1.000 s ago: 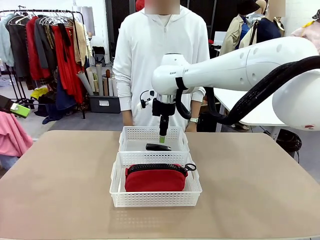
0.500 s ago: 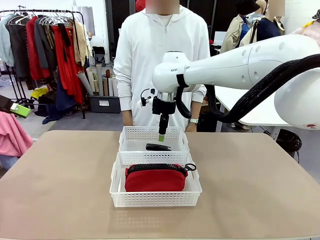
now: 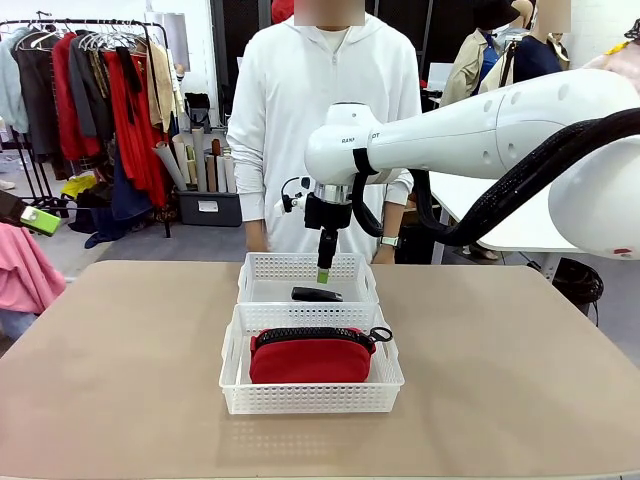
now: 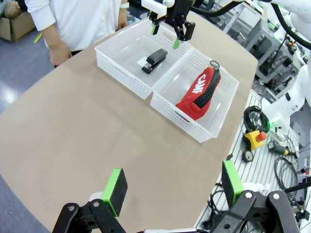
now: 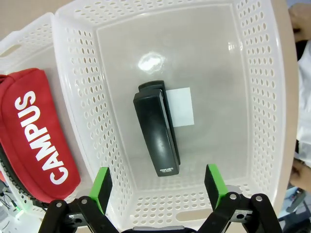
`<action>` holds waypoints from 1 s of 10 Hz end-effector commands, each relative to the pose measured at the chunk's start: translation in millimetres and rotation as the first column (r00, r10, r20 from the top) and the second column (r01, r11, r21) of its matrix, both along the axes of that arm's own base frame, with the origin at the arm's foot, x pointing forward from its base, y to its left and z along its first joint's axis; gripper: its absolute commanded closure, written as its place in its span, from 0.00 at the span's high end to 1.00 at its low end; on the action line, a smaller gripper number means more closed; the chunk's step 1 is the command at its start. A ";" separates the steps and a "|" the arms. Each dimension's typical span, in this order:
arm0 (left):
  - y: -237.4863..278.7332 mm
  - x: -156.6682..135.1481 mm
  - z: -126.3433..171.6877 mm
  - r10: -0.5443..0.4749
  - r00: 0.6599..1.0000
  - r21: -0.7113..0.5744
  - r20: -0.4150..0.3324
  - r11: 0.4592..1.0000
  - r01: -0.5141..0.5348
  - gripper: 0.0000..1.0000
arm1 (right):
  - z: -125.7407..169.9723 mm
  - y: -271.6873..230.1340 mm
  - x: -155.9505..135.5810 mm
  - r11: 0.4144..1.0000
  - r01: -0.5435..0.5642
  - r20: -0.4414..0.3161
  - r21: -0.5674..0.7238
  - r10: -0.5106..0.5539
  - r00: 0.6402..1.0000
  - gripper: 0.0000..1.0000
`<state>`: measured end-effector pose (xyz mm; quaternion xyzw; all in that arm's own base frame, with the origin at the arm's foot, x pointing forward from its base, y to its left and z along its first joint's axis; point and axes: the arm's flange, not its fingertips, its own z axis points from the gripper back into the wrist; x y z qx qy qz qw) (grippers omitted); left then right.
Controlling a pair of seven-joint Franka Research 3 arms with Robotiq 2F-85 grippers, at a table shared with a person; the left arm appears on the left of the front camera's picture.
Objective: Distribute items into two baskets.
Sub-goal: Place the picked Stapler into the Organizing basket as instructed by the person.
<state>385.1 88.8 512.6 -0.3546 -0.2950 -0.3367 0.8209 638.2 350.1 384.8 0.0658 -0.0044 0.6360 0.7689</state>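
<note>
lifted a little, the right gripper (image 3: 324,268) hangs open-jawed over the stapler (image 3: 316,294), apparently dropped in the far basket (image 3: 262,268); pouch (image 3: 309,360) sits in the near one, left gripper (image 4: 171,188) open too.

White letters reading "CAMPUS" run along the red pouch (image 5: 36,141), left of the right end effector (image 5: 158,187) in its wrist view; small print on the black stapler (image 5: 156,135) is too fine to read.

Bright, even light (basket-floor glare)
</note>
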 end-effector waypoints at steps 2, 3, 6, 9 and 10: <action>-0.2 -1.4 0.2 -0.004 1.000 -0.006 0.002 1.000 0.004 1.00 | 2.3 0.1 0.3 1.000 -0.001 0.007 -0.001 0.001 1.000 1.00; -0.2 -1.4 0.2 -0.004 1.000 -0.006 0.002 1.000 0.004 1.00 | 2.3 0.1 0.3 1.000 -0.001 0.007 -0.001 0.001 1.000 1.00; -0.2 -1.4 0.2 -0.004 1.000 -0.006 0.002 1.000 0.004 1.00 | 0.0 0.0 0.0 1.000 0.000 0.000 0.000 0.000 1.000 1.00; -0.2 -1.4 0.2 -0.004 1.000 -0.006 0.002 1.000 0.004 1.00 | 58.6 -90.4 8.5 0.962 0.203 0.001 0.184 -0.206 0.978 1.00; -0.2 -1.4 0.2 -0.004 1.000 -0.006 0.002 1.000 0.004 1.00 | 74.5 -117.8 7.5 0.941 0.237 -0.014 0.241 -0.241 0.970 1.00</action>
